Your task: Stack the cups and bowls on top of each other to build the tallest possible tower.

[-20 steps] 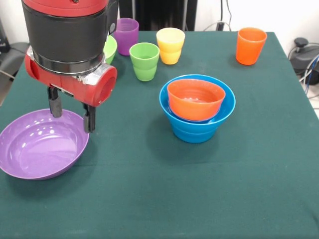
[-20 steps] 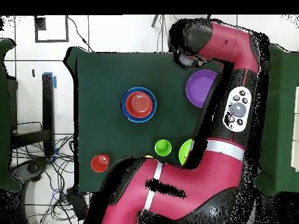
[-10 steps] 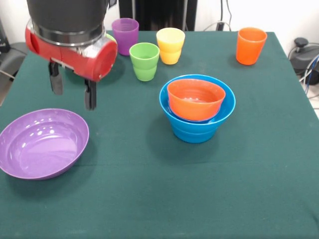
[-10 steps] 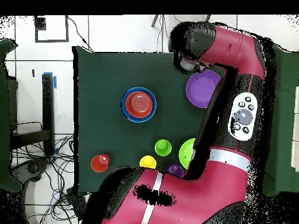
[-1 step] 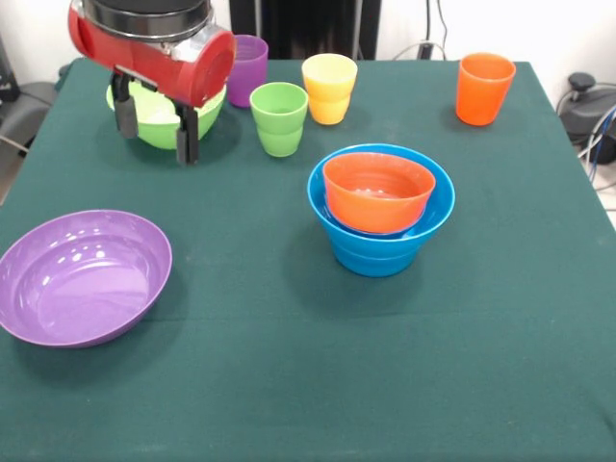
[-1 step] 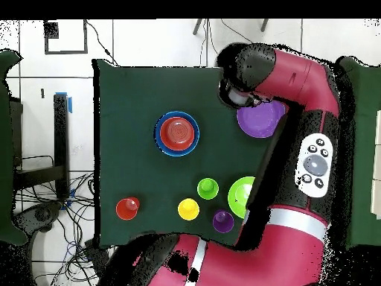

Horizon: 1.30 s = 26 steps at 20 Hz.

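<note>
green table (image 5: 500,318) carries bowls (image 5: 82,277) and cups (image 5: 483,89) (eight pieces).

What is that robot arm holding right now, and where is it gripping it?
Nothing. The end effector is open and empty, its fingers hanging in front of the lime green bowl.
</note>
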### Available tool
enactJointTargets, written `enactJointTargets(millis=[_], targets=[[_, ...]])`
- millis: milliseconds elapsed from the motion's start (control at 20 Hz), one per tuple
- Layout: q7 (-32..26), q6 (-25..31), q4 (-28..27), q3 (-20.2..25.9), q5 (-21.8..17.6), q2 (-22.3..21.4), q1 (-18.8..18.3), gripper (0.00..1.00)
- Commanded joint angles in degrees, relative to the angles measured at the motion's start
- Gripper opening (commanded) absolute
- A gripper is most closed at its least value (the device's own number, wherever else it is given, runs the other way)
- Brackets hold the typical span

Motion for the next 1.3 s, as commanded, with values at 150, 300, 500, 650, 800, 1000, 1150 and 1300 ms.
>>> enactJointTargets(millis=[150,300,500,650,800,1000,1150,1300], targets=[[4.0,-5.5,17.2,2.2,-1.3,-4.2,3.0,1.0],[6.2,-6.6,20.8,1.4,-0.5,-5.3,3.3,1.0],[8.4,-8.1,23.9,0.0,-0.2,-5.8,3.8,1.0],[9.9,-10.8,27.4,-1.0,0.2,-6.7,4.2,1.0],[10.9,-13.6,30.3,-1.6,0.8,-7.3,4.5,1.0],[11.9,-16.4,33.4,-2.7,1.2,-8.0,5.0,1.0],[11.8,-17.5,34.4,-3.7,0.9,-7.9,5.1,1.0],[11.4,-18.9,35.1,-4.1,0.9,-7.5,4.9,1.0]])
